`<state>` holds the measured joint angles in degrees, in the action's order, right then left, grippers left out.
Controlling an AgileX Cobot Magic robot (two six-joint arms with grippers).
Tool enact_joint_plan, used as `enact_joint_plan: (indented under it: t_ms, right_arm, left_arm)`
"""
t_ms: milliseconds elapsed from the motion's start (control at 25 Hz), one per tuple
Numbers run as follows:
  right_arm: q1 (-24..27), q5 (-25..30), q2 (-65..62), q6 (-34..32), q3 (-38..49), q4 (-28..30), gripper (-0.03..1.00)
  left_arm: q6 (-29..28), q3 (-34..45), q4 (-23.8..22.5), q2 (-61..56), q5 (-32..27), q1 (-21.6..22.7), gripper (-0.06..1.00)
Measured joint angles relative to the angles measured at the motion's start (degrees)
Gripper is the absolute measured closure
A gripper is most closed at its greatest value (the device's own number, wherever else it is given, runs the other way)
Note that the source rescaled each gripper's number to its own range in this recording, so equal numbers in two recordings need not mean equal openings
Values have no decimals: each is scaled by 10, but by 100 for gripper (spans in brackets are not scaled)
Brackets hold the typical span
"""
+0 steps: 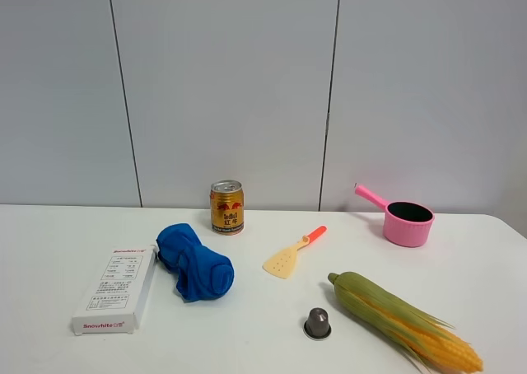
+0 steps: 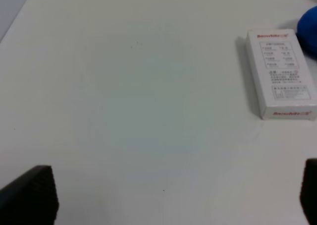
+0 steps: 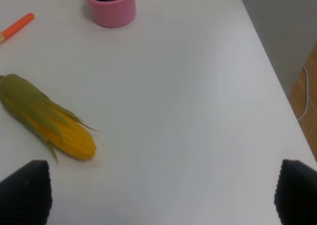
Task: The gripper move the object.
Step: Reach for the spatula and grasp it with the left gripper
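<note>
The toy spatula lies on the white table, near the middle. Its pale yellow perforated blade points to the front left and its orange-red handle to the back right. Only the handle's end shows in the right wrist view. No arm shows in the exterior high view. My left gripper is open over bare table, with a white box ahead of it. My right gripper is open over bare table near the right edge, with the corn beside it. Both are empty and far from the spatula.
A pink saucepan stands at the back right, also in the right wrist view. A gold can stands at the back. A blue cloth, a white box, a small grey capsule and the corn lie nearer the front.
</note>
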<state>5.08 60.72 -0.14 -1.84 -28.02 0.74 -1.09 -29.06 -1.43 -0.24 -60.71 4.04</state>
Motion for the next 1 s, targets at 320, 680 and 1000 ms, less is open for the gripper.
enact_joint_plan:
  t_ms: [320, 680, 1000]
  right_arm:
    - [0, 0, 0, 0, 0, 0, -3]
    - [0, 0, 0, 0, 0, 0, -3]
    - [0, 0, 0, 0, 0, 0, -3]
  left_arm:
    - [0, 0, 0, 0, 0, 0, -6]
    - [0, 0, 3, 0, 0, 0, -6]
    - [-52, -26, 62, 20, -1, 0, -6]
